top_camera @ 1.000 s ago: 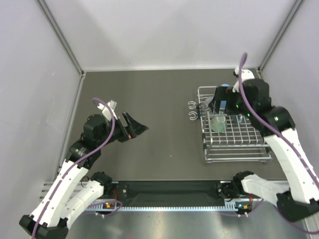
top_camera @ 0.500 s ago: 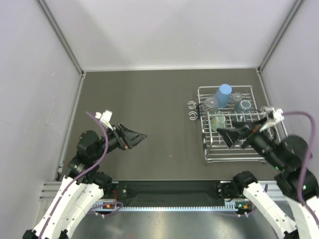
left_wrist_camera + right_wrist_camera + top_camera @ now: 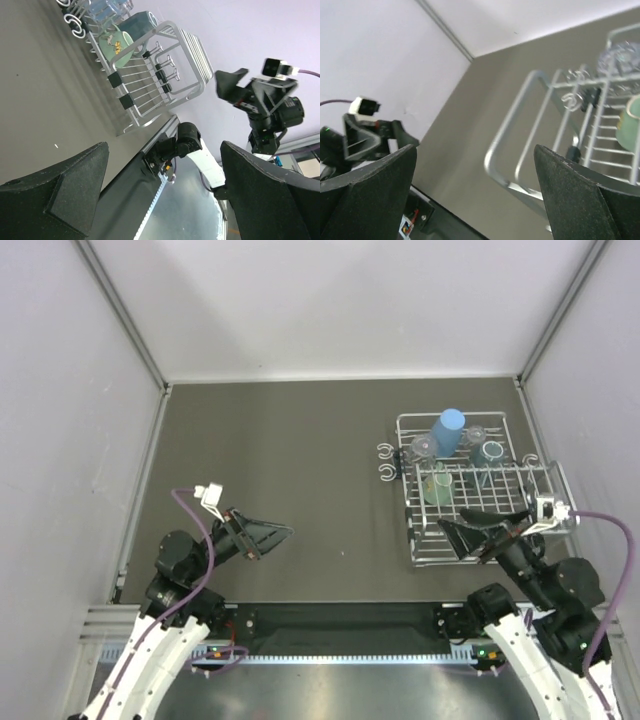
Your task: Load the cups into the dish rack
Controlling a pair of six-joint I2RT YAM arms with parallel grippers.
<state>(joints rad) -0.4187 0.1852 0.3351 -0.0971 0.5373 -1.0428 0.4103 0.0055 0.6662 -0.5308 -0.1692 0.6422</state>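
The silver wire dish rack stands at the right of the table. In it are a blue tumbler, two clear tumblers, a dark teal mug and a pale green mug. My right gripper is open and empty, high over the rack's near edge. My left gripper is open and empty over the table, far left of the rack. The left wrist view shows the rack with the pale mug. The right wrist view shows the rack's corner.
Two curled wire hooks stick out from the rack's left side. Grey walls close in the table on three sides. The black base rail runs along the near edge between the arms.
My right arm has pulled back from the rack's far end to its near edge, leaving the blue tumbler standing in the rack. My left arm has drawn back toward its base.
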